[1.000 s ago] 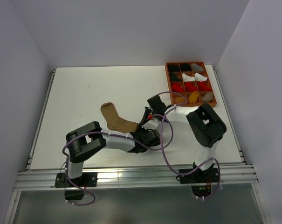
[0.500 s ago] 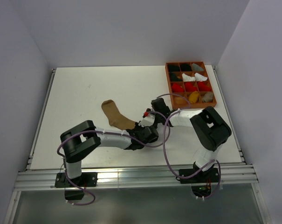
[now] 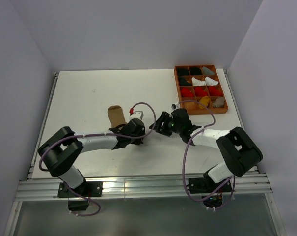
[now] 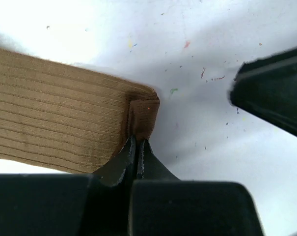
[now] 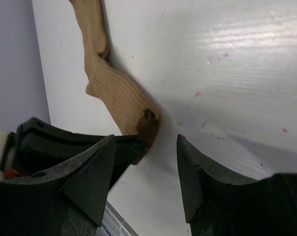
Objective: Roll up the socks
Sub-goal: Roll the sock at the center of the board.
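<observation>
1. Tan ribbed fabric ends in a dark brown fold, and the left gripper [image 4: 137, 142] has that fold pinched; its fingers [image 4: 123, 157] are pressed together with only the cloth between them.
2. From that pinch the sock [image 3: 116, 114] lies flat on the table [image 3: 89, 93], running away from the gripper toward the far left, near the table's middle.
3. Behind the left gripper [image 3: 133, 130] I see the forearm lying low over the table, reaching rightward from an elbow folded at the near-left edge, above its base.
4. The right gripper [image 5: 146, 140] has its fingers [image 5: 92, 172] spread well apart and holds nothing; in its wrist view the sock's [image 5: 114, 91] dark end sits just beyond the gap.
5. The right gripper [image 3: 160, 123] faces the left one, close beside it, with its forearm running leftward from an elbow raised at the near right.
6. An orange tray [image 3: 176, 81] of rolled bundles sits at the far right, close behind the right gripper.
</observation>
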